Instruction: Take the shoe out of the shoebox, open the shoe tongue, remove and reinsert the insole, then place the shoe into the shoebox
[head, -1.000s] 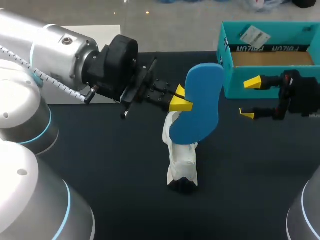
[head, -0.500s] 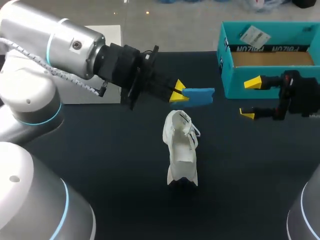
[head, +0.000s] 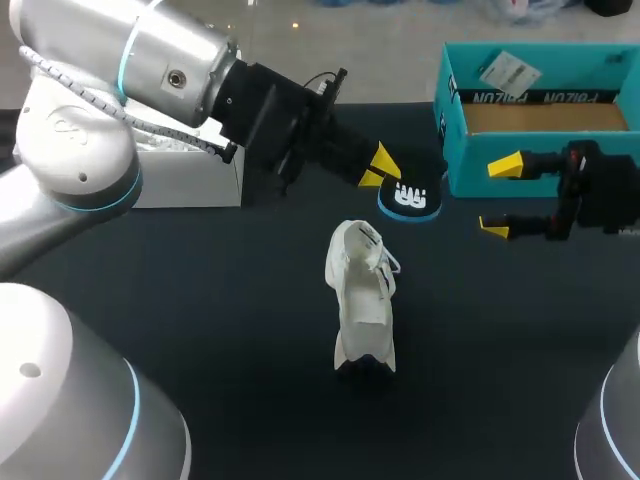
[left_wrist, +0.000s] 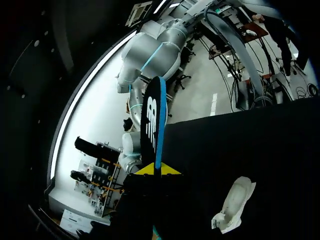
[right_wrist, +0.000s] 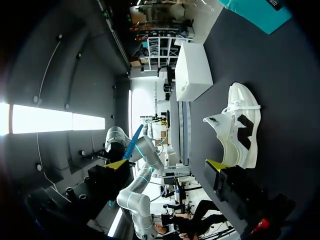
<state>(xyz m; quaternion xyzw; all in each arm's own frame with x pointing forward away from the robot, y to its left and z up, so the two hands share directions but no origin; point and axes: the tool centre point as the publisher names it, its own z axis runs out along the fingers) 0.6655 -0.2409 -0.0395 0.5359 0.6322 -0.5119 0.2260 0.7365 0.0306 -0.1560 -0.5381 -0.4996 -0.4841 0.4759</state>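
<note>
A white shoe (head: 362, 295) lies on the dark table, toe toward the far side, its opening toward me. My left gripper (head: 380, 170) hovers beyond the shoe, shut on the blue insole (head: 408, 197), whose dark printed face points up. In the left wrist view the insole (left_wrist: 152, 125) shows its dark printed face, pinched between the yellow tips of the left gripper (left_wrist: 159, 170), with the shoe (left_wrist: 235, 202) off to one side below. My right gripper (head: 497, 196) stands open and empty in front of the teal shoebox (head: 455, 150). From the right wrist the shoe (right_wrist: 240, 132) lies ahead of the open right gripper (right_wrist: 167, 165).
A white box (head: 190, 180) sits at the table's left rear, under my left arm. The teal shoebox stands open at the right rear with a paper tag inside. Dark tabletop (head: 230, 330) surrounds the shoe.
The left gripper has swung the insole from face-on over the shoe to a flat, dark-side-up pose farther back and right, uncovering the shoe. The right arm has not moved.
</note>
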